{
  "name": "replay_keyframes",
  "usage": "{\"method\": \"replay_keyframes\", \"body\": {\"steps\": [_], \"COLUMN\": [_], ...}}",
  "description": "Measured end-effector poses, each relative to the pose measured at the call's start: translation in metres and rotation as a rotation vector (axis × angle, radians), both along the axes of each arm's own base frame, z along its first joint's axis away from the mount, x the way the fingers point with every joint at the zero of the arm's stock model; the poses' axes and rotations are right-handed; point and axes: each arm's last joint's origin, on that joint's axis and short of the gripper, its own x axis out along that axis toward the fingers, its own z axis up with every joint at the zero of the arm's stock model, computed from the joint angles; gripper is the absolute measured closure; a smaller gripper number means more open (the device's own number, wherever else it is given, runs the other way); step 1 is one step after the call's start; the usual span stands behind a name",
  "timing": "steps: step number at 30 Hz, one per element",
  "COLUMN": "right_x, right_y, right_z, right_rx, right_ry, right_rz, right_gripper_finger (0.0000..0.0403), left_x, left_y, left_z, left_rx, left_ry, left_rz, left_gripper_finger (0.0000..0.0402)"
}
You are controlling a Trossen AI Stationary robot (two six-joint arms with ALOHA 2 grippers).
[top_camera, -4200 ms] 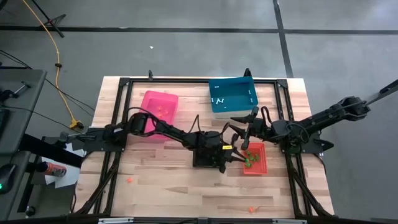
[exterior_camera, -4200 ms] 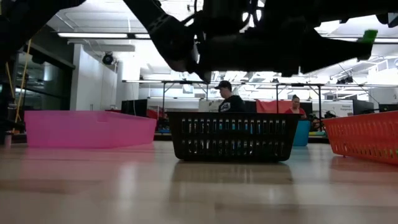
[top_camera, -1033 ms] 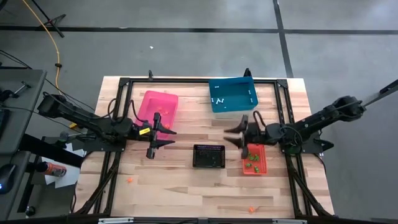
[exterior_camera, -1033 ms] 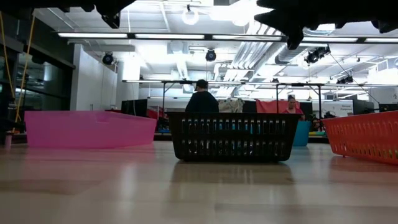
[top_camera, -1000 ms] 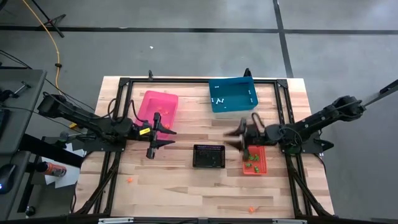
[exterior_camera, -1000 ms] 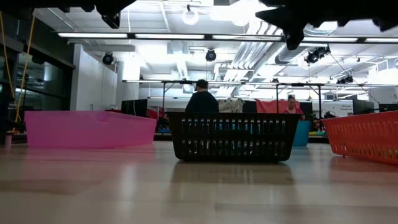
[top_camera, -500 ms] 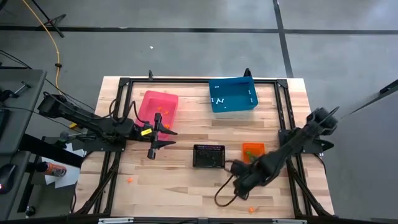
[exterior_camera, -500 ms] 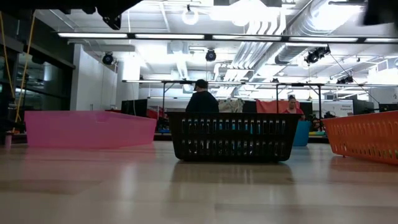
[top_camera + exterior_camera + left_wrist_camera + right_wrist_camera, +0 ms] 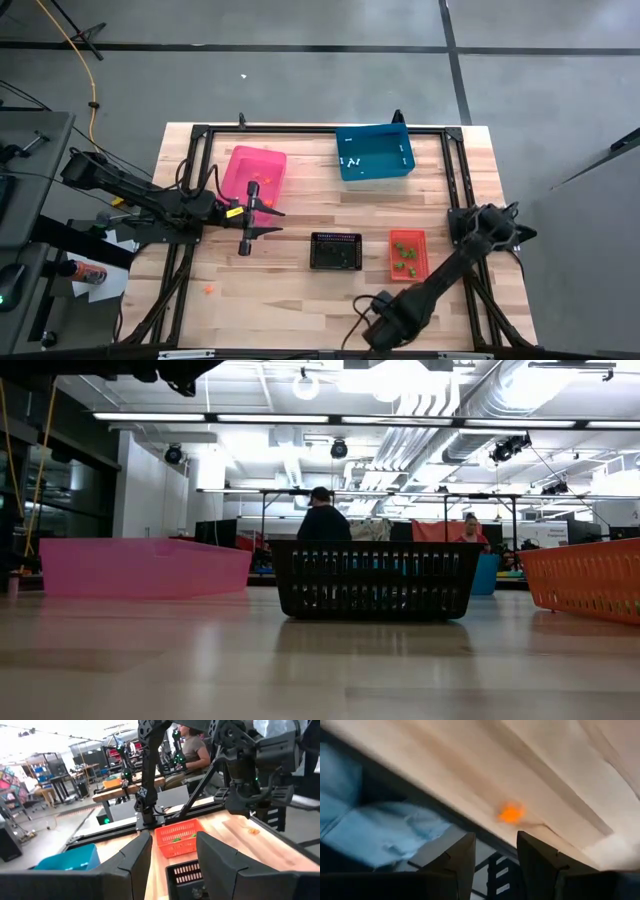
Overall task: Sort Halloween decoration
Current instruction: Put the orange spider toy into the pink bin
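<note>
The left gripper (image 9: 256,207) hangs over the wooden bench (image 9: 290,300), just beside the pink bin (image 9: 255,172), and its two fingers stand apart with nothing between them. In the left wrist view the same dark fingers (image 9: 134,862) are open and empty, and they look past the black basket (image 9: 187,876) toward the red basket (image 9: 177,837). The right arm reaches down to the near edge of the bench, and the right gripper (image 9: 372,328) is low there. Its fingers (image 9: 535,855) show a gap with nothing in it, so it is open too. In front of them lies one small orange trinket (image 9: 511,813) on the wood near the bench's edge. From above, that orange trinket (image 9: 405,337) sits at the near edge, and one more orange trinket (image 9: 208,290) lies on the left side of the bench. Green trinkets (image 9: 405,255) lie in the red basket (image 9: 408,234). White trinkets (image 9: 352,160) lie in the blue bin (image 9: 374,152). Orange bits (image 9: 264,178) lie in the pink bin. The black basket (image 9: 335,252) stands in the middle of the bench. Far behind the bench, in the low view, a person (image 9: 322,518) sits with their back turned.
</note>
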Motion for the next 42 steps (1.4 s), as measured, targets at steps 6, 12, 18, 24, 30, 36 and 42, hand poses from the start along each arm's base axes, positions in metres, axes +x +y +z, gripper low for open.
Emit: {"method": "replay_keyframes", "body": {"steps": [6,12,18,24,30,36,42], "right_x": [-0.030,-0.049,-0.059,-0.053,-0.055,-0.053,-0.052], "right_y": [0.015,0.026,0.022,0.022,0.016,0.012,0.013], "right_z": [-0.012,-0.023,-0.046,-0.054,-0.055,-0.059,-0.072], "right_rx": [-0.039,-0.062,-0.084,-0.039,-0.083,-0.119,-0.150], "right_ry": [0.042,-0.028,-0.036,-0.122,-0.079,-0.058,-0.029], "right_rz": [-0.159,-0.345,-0.394,-0.417,-0.418,-0.422,-0.416], "right_gripper_finger": [0.0263,0.0263,0.0263,0.0263,0.0263,0.0263,0.0263], "left_x": [0.000,0.000,0.000,0.000,0.000,0.000,0.000], "left_y": [0.000,0.001,0.001,0.001,0.001,0.001,0.001], "left_z": [0.001,0.004,0.005,0.005,0.005,0.004,0.003], "left_rx": [0.027,0.018,0.015,0.015,0.010,0.010,0.012], "left_ry": [-0.014,-0.044,-0.054,-0.054,-0.043,-0.041,-0.031], "left_rz": [0.006,0.031,0.031,0.031,0.031,0.031,0.031], "left_gripper_finger": [0.0259,0.0259,0.0259,0.0259,0.0259,0.0259,0.0259]}}
